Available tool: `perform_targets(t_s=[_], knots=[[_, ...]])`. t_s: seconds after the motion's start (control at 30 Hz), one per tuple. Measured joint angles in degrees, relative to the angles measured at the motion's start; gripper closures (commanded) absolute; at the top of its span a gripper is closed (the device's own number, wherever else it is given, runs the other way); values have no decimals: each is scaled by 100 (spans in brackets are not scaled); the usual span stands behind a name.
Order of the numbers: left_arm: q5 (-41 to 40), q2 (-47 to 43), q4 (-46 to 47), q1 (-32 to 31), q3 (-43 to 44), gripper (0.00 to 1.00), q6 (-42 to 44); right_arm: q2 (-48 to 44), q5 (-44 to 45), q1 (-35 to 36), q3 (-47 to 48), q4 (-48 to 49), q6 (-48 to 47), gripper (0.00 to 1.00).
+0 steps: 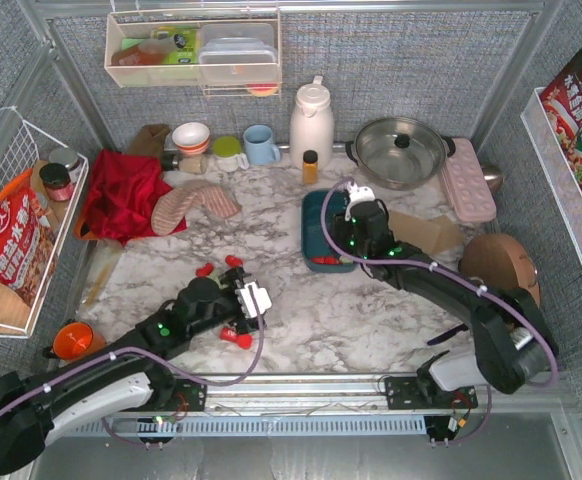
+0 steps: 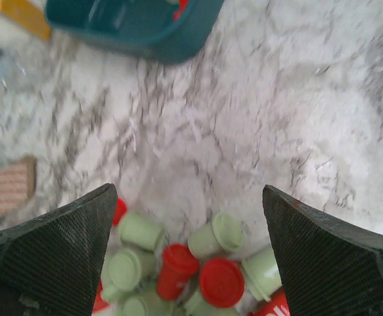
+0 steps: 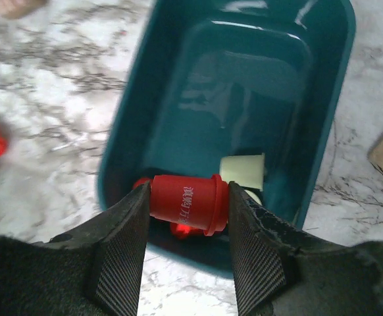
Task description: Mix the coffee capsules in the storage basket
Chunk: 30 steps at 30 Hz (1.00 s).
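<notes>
A heap of red and pale green coffee capsules (image 2: 216, 236) lies on the marble, seen close up in the left wrist view. My left gripper (image 2: 190, 191) hangs open right above it, nothing between the fingers. From the top view a few red capsules (image 1: 234, 262) show around the left gripper (image 1: 246, 300). The teal storage basket (image 3: 244, 85) sits mid-table (image 1: 316, 225). Over its near end my right gripper (image 3: 187, 189) is shut on a red capsule (image 3: 185, 201) held sideways. Inside the basket lie a green capsule (image 3: 243, 170) and another red one.
A red cloth (image 1: 121, 190) and an oven mitt (image 1: 186, 208) lie at the back left. A white jug (image 1: 311, 120), blue mug (image 1: 261, 145) and lidded pot (image 1: 401, 150) line the back. A brown card (image 1: 426, 232) lies right of the basket, an orange cup (image 1: 71, 340) at near left.
</notes>
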Motion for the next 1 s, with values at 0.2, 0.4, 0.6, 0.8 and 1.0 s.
perform_targets(t_s=[0.2,0.4,0.6,0.8,1.0], knots=[[-1351,566,-319,-13,146,1,-601,929,260,-236,273,-22,-4,49],[-2516,1178,-313,22,494,9,-1403,1506,297,-352,428,61,-181,34],[-3069,2214,-501,323,1259,24,-2380,1390,214,-358,452,48,-219,26],[-3045,3541,-1128,944,2271,35,-3335,1270,190,-358,450,2,-262,26],[-2686,4489,-1873,1403,2999,7,-3888,1163,105,-358,424,-7,-260,26]])
